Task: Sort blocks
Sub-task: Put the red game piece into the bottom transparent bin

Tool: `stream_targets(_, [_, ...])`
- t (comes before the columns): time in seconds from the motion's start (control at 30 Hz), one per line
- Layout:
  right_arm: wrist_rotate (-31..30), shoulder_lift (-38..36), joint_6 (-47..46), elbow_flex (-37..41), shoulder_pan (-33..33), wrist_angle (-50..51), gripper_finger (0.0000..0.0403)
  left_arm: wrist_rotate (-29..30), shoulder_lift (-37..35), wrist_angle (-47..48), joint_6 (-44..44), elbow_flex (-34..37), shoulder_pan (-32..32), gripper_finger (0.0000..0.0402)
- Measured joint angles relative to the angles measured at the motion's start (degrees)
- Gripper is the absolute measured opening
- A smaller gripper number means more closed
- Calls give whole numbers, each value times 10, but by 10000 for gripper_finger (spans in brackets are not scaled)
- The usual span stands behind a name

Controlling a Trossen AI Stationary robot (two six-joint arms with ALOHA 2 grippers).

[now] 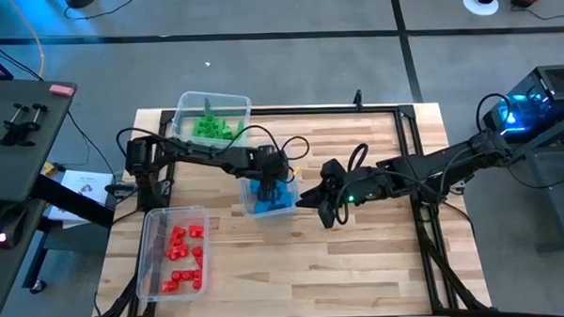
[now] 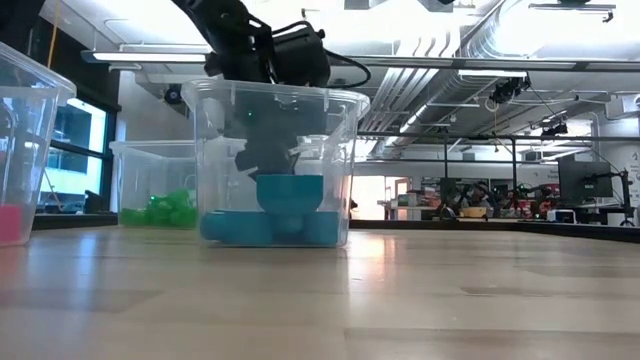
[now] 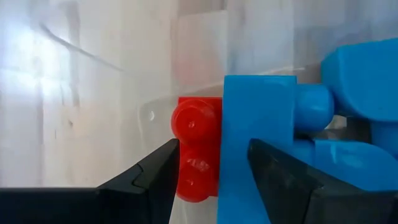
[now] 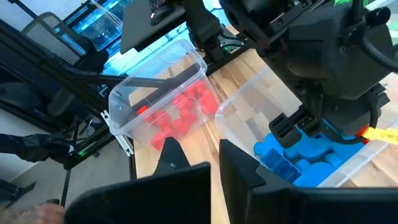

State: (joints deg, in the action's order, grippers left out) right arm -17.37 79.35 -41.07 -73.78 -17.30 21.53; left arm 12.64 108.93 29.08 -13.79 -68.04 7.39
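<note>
My left gripper [image 1: 270,189] reaches down into the clear middle bin [image 1: 286,207], which holds blue blocks [image 4: 305,155]. It is part open around a small cluster: a red block [image 3: 196,149] stuck to a blue block [image 3: 258,143]. Green blocks [image 1: 211,127] lie in the far bin and red blocks [image 1: 182,252] in the near-left bin. My right gripper [image 1: 325,213] hangs shut and bare above the table, just right of the middle bin. My left gripper has the cluster between its two fingers, one finger [image 3: 155,177] by the red block's studded side [image 3: 186,158] and the other on the blue block's face [image 3: 242,180]. It comes slanting down from above. The cluster sits low in the bin; whether it rests on the blocks below, I cannot tell.
The three clear bins stand on the table's left half: green at the far edge [image 1: 188,103], red at the near left [image 1: 153,276], blue in the middle. Bare wood [image 1: 361,259] lies to the right and near. A black frame [image 1: 425,219] borders the table.
</note>
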Motion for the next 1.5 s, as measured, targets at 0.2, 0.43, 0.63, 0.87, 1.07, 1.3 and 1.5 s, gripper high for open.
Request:
stream_targets(0.2, [5,0,-9,0,-1,-3,0,-32,17,-9,56,3,5,188])
stream_targets(0.43, [5,0,-11,0,-14,-3,0,-158,21,-53,173,3,28,188])
stream_targets(0.63, [5,0,-9,0,-24,-1,0,-211,12,-35,219,5,1,188])
stream_targets(0.87, [4,0,2,0,-24,1,0,-251,-17,-28,171,9,-47,188])
stream_targets(1.07, [4,0,6,0,-23,1,0,-207,-26,-26,129,-1,-58,188])
stream_targets(1.3, [4,0,-4,0,-22,0,0,-167,-5,-41,34,-2,-72,187])
stream_targets(1.5, [4,0,-24,0,-22,0,0,-165,19,-61,66,-4,-73,151])
